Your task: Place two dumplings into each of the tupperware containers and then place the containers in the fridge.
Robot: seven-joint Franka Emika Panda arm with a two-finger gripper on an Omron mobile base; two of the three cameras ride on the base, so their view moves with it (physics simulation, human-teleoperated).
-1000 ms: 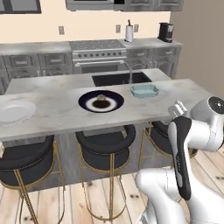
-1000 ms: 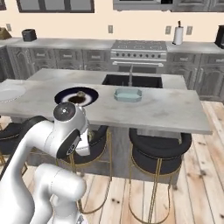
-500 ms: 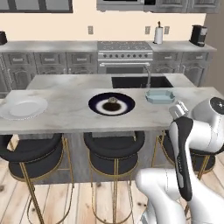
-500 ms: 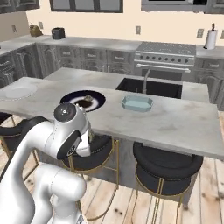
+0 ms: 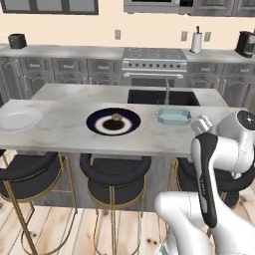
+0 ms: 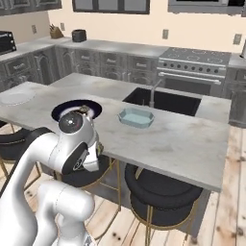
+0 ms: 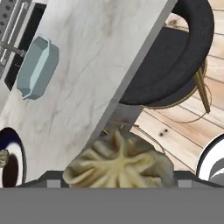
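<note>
Gripper [image 7: 118, 186] closed on a dumpling [image 7: 120, 162], pleated and tan, seated between the finger tips at the bottom of the hand view and held off the near edge of the island counter [image 5: 64, 134], above a black bar stool [image 7: 175, 65] and the wooden floor. Gripper itself tucked behind the white arm in both base views. Pale teal-blue tupperware container [image 5: 174, 116] resting on the counter just in front of the black sink [image 5: 163, 97] and its faucet [image 5: 167, 92]; also visible from the right [image 6: 136, 117] and from the hand camera [image 7: 38, 66]. No contents discernible in that tub. Dark-blue plate [image 5: 113, 121] located left of the tub on the same counter, carrying a second dumpling [image 5: 116, 117] near its centre. White plate [image 5: 19, 119] positioned at the far left end of the counter, well apart from the tub. Three stools lined along the near side of the island.
</note>
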